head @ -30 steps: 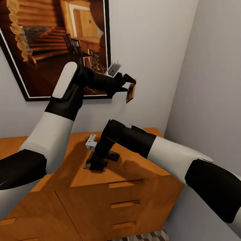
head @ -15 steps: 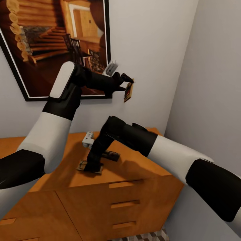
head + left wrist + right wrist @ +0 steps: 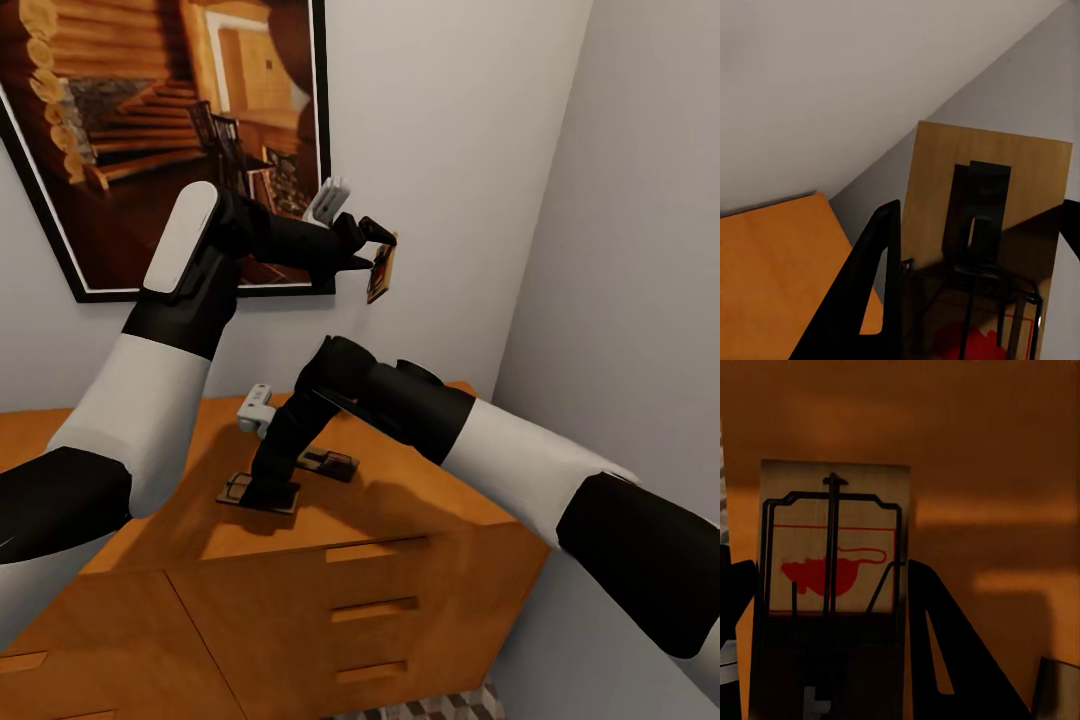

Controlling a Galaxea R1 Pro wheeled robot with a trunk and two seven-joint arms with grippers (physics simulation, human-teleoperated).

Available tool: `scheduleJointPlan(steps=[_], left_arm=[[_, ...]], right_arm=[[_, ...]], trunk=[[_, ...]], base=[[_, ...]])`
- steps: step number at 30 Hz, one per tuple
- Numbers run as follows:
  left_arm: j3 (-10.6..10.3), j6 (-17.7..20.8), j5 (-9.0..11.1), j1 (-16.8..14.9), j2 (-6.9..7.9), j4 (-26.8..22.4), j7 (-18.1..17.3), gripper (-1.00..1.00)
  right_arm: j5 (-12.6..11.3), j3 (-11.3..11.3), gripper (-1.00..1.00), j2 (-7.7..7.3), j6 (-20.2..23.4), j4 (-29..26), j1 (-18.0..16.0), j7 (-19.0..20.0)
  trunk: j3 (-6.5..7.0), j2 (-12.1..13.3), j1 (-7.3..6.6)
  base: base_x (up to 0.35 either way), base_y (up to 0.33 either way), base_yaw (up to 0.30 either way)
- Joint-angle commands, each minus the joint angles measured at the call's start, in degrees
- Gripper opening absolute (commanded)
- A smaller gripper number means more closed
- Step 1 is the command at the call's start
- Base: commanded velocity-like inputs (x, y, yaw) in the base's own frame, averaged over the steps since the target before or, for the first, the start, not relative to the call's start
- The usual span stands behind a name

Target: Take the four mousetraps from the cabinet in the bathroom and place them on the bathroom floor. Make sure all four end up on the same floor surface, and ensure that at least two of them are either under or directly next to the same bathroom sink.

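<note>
Three mousetraps show. The left gripper (image 3: 378, 243) holds one mousetrap (image 3: 380, 273) aloft by the wall, jaws clamped on it. The right gripper (image 3: 262, 492) holds a second (image 3: 832, 585) just above the cabinet top (image 3: 400, 490) — jaws closed around it — with a third (image 3: 330, 463) just beside.

- This looks like a room in a home.
- A big framed picture (image 3: 170, 130) hangs on the wall.
- A wooden cabinet (image 3: 300, 600) with drawers stands in the corner.

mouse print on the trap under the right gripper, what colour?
Red, on the mousetrap; the right wrist view shows it best.
</note>
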Motion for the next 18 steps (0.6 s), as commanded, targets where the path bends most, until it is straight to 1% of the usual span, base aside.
scheduleJointPlan(steps=[1,15,18], left_arm=[[0.01,0.08,0.43,-0.05,0.00,-0.03,0.60,-1.00],[0.01,0.02,0.42,-0.05,0.05,0.09,0.60,-1.00],[0.01,0.00,0.42,-0.05,0.08,0.37,0.60,-1.00]], right_arm=[[-0.11,0.02,-1.00,0.01,0.29,0.02,-0.08,0.07],[-0.15,-0.02,-1.00,0.01,0.29,0.40,-0.09,0.07],[-0.14,-0.08,-1.00,0.01,0.29,0.53,-0.09,0.07]], trunk=[[-0.06,-0.03,0.00],[-0.06,-0.03,0.00],[-0.06,-0.03,0.00]], base=[[0.000,0.000,0.000],[-0.001,0.000,0.000],[-0.161,0.000,0.000]])
